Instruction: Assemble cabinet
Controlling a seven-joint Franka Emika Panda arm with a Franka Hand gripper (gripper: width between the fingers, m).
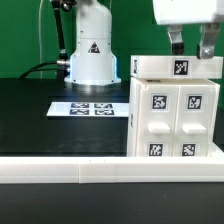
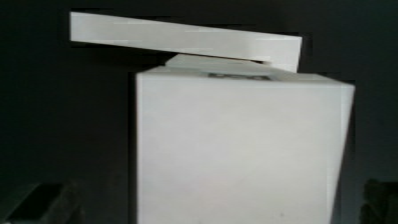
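- The cabinet (image 1: pixel 172 118) is standing upright by the table's front edge, near the corner on the exterior view's right. Its two-door tagged face is pointing forward, probably so the tags read cleanly.
- A flat white top panel (image 1: pixel 178 68) is lying across its top. In the wrist view it is sitting square on the cabinet, so I judge it seated.
- The gripper (image 1: pixel 191 53) is hovering just above that panel, fingers spread and holding nothing, with the wrist pointing straight down.
- The marker board (image 1: pixel 90 107) is lying mid-table.
- The arm's base (image 1: pixel 90 55) is standing at the far edge.
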